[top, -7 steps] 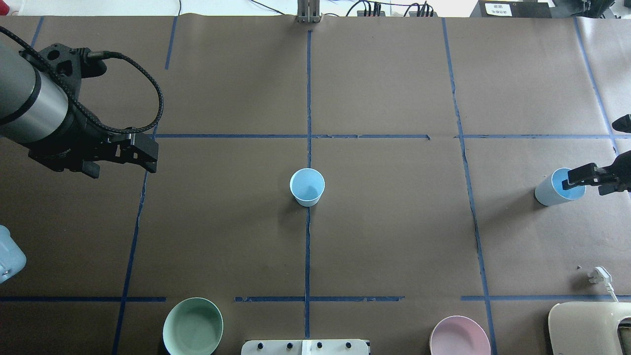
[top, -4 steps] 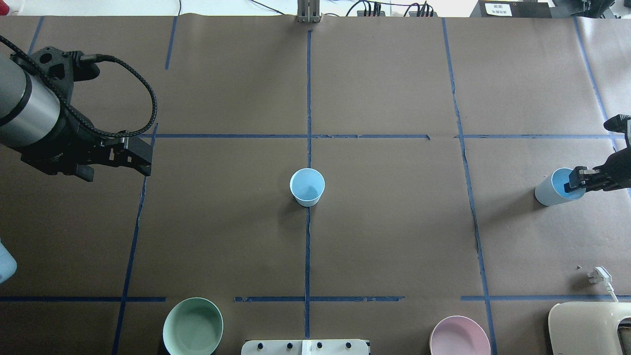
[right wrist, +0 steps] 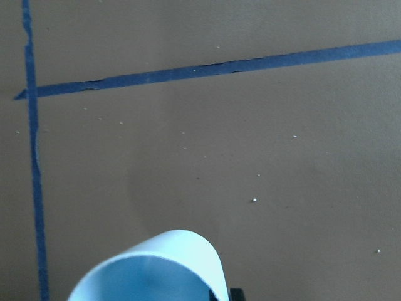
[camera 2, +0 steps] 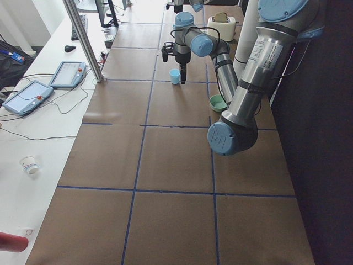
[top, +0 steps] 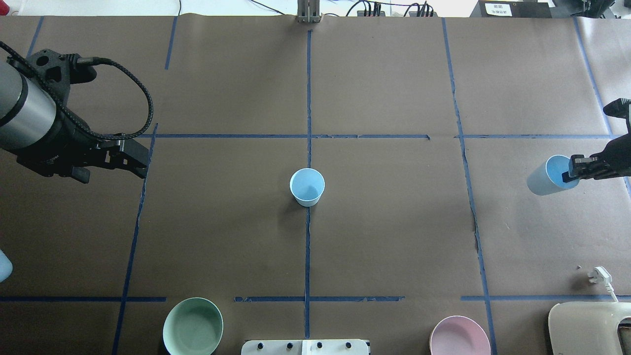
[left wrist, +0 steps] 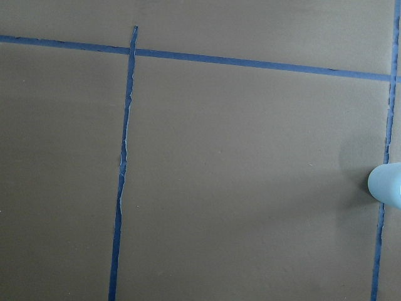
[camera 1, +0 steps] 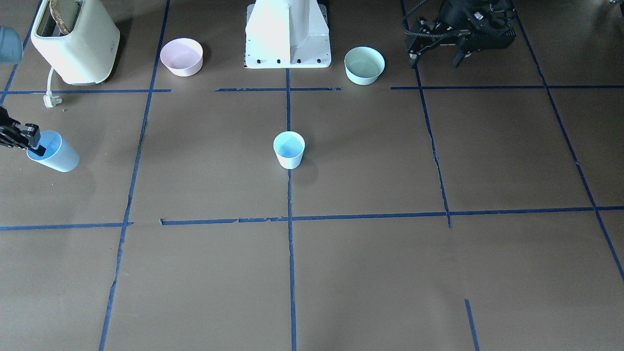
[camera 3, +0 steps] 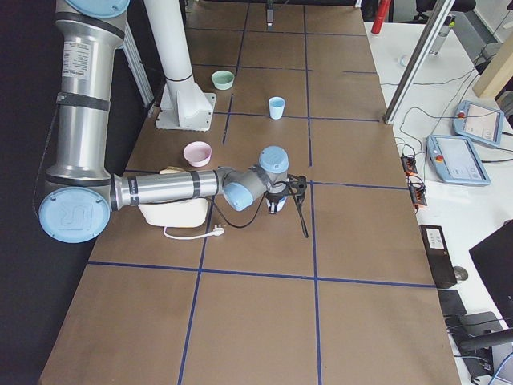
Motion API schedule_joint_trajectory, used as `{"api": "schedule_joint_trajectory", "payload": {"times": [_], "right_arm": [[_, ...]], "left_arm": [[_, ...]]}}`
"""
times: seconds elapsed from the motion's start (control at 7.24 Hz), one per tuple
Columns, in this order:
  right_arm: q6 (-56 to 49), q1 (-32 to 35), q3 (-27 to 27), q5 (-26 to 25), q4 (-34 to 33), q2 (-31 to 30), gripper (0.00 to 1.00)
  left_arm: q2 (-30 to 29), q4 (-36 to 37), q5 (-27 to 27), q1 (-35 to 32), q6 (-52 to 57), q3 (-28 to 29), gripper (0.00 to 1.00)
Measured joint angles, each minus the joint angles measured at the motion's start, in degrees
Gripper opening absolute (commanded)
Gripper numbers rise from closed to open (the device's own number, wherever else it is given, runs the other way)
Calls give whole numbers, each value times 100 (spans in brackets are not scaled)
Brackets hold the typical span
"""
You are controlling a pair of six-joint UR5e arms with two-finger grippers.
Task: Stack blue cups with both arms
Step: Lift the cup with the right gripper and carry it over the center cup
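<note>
One blue cup (top: 307, 186) stands upright at the table's centre, also in the front view (camera 1: 289, 149) and at the right edge of the left wrist view (left wrist: 388, 185). My right gripper (top: 574, 170) is shut on the rim of the second blue cup (top: 546, 176), which hangs just above the table at the far right. It also shows in the front view (camera 1: 54, 153) and the right wrist view (right wrist: 150, 271). My left gripper (top: 138, 162) is open and empty at the left, well away from the centre cup. It shows in the front view too (camera 1: 435, 59).
A mint-green bowl (top: 192, 326) and a pale pink bowl (top: 459, 337) sit near the robot's base (camera 1: 287, 34). A cream toaster (top: 589, 328) with its plug (top: 600, 274) is at the near right. Blue tape lines cross the brown table cover.
My right gripper has lifted the right cup off the table, shifting it slightly left and away from the robot. My left arm has drawn back a little to the left.
</note>
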Motion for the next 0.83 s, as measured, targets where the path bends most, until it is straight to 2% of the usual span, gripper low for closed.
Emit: {"api": "schedule_joint_trajectory", "payload": {"times": [0.28,0.55,0.69,0.83], "right_arm": [[344,-36,716,28,-1175,684,0],[1466,-583,905,-81,-1555,1602,0],[2059,-1010,921,-298,-1799,2154,0],[2507,-1562,916,-780,-2265,2823,0]], "left_arm": [[482,1,6,-338,965,17,100],[1060,-38,5,-892,2326,228,100],[1229,-58,-5,-1245,2966,433,100],[1331,-69,-15,-1575,3524,659,100]]}}
